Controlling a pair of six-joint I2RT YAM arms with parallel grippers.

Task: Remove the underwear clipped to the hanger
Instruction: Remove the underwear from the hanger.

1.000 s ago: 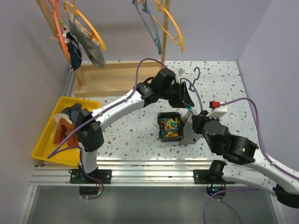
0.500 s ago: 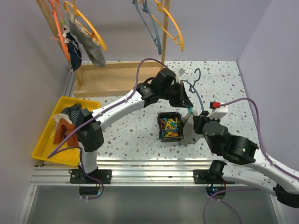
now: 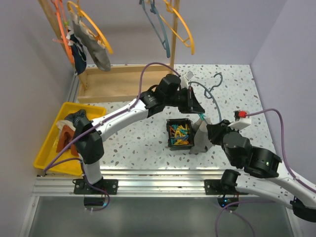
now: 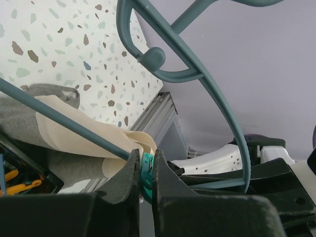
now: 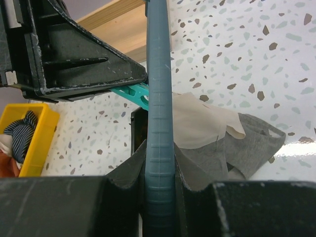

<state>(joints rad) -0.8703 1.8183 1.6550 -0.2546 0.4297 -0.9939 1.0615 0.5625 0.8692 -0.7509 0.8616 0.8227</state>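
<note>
A speckled table (image 3: 143,143) sits between bare lilac walls, with a black box (image 3: 178,120) of coloured clips at its middle. Behind the box and to its left stands a wooden rack (image 3: 118,84). Far left of the box lies a yellow tray (image 3: 49,143).

Just right of the box, the teal hanger (image 3: 215,81) carries the grey underwear (image 3: 199,140), its cloth hanging just beside the box. The right pincer (image 5: 159,163), right of the box, is closed tight on the hanger's bar. The left pincer (image 4: 144,158), just behind the box, is nipped shut on a green clip (image 4: 146,173) that bites the cloth.

I see three risks. The clip may slip from so narrow a nip. A hard pull may twist the hanger out of the right pincer. The freed underwear may drop into the box.

No brand, label or writing can be read.
</note>
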